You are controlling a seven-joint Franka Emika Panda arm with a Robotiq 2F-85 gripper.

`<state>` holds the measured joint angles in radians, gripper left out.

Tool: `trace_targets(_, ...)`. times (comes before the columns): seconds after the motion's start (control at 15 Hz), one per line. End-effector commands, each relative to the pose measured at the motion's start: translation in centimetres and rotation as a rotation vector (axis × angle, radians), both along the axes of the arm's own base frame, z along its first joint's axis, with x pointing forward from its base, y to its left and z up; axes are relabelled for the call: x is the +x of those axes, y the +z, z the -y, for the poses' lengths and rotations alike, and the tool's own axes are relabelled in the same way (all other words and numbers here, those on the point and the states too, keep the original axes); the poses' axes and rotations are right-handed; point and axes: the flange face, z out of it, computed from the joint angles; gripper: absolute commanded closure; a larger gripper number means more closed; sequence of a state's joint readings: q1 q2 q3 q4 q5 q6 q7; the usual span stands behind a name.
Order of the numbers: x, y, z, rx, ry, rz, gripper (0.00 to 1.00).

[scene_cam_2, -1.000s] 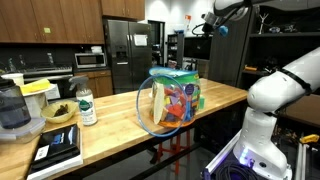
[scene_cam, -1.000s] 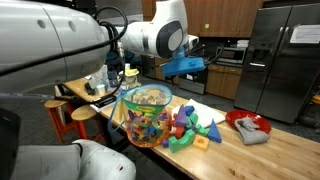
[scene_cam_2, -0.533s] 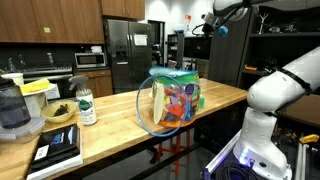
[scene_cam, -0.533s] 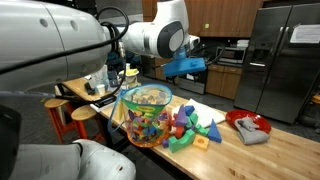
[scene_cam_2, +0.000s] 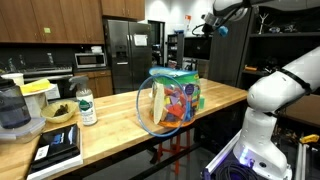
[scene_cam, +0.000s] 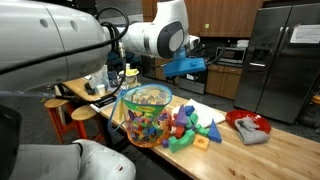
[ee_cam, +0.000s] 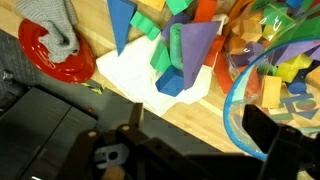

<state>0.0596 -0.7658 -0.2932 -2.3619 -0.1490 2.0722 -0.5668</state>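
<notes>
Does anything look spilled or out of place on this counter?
Yes. Colored blocks lie loose on the counter beside the clear tub, which is itself full of blocks, as if spilled. A gray cloth sits crumpled on the red plate.

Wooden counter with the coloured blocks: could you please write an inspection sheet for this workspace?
Surface: light wooden counter; white sheet under the blocks.
Job's things: clear plastic bowl full of coloured toy blocks; loose block pile beside it.
Clutter: red round plate bearing a grey cloth.
Gripper: jaws open, empty, high above the pile.
Cables: black cable looped on the arm.
Surroundings: kitchen, steel refrigerator, wooden cabinets.
</notes>
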Motion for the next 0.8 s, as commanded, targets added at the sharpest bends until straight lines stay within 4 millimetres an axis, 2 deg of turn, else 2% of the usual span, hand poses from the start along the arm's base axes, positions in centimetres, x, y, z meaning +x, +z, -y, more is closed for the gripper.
trace_targets(0.0, 0.0, 0.1, 0.0, 0.0, 0.0, -0.001, 0.0)
trace_targets(0.47, 0.0, 0.1, 0.0, 0.0, 0.0, -0.001, 0.0)
trace_targets(0.6, 0.7, 0.7, -1.4, 0.005, 0.017, 0.016, 0.0)
trace_targets(0.73, 1.3, 0.2, -3.1, 0.013, 0.044, 0.01, 0.0)
